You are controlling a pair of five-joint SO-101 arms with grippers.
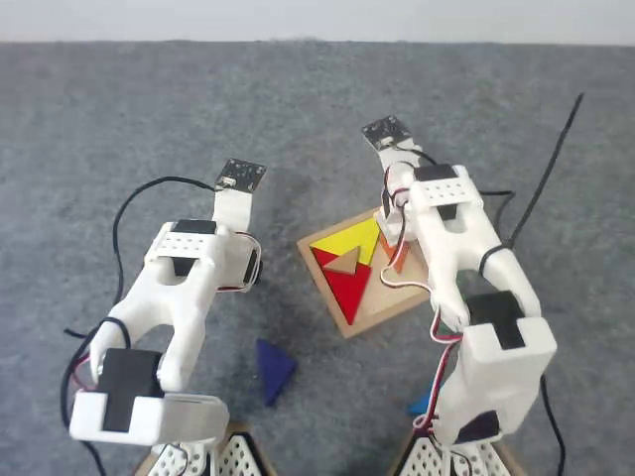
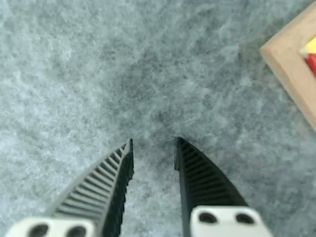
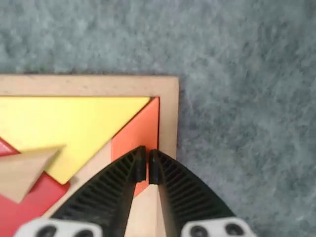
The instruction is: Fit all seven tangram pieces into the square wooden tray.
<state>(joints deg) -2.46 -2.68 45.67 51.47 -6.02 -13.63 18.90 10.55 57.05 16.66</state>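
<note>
Right claw [image 3: 147, 150]: clenched, its ribbed black fingertips all but touching, and I see nothing held between them. The tips stand over a small orange piece [image 3: 143, 128]. This piece lies inside the square wooden tray [image 3: 98, 85], hard against the rim at the corner just ahead of the claw. Whether the tips press on it, I cannot tell. Bare tray floor shows under the fingers behind the tips. Just beside the orange piece, edge to edge with it, lies a large yellow triangle [image 3: 74, 121] with its long side along the rim. Farther off to that same side, a plain wooden triangle [image 3: 24, 170] rests on top of the others, across the seam where the yellow meets a large red triangle [image 3: 22, 210]. Left claw [image 2: 153, 145]: released, jaws parted, holding nothing, hovering over grey carpet [image 2: 98, 74]. One corner of the tray sits near it, off to the side towards my right arm and apart from the fingers. Two pieces lie outside the tray on the carpet. A dark blue triangle [image 1: 273, 367] lies back from my left claw towards the arm bases, between my two arms and well apart from both claws. A lighter blue piece [image 1: 422, 404] is partly hidden beside the base of my right arm.
</note>
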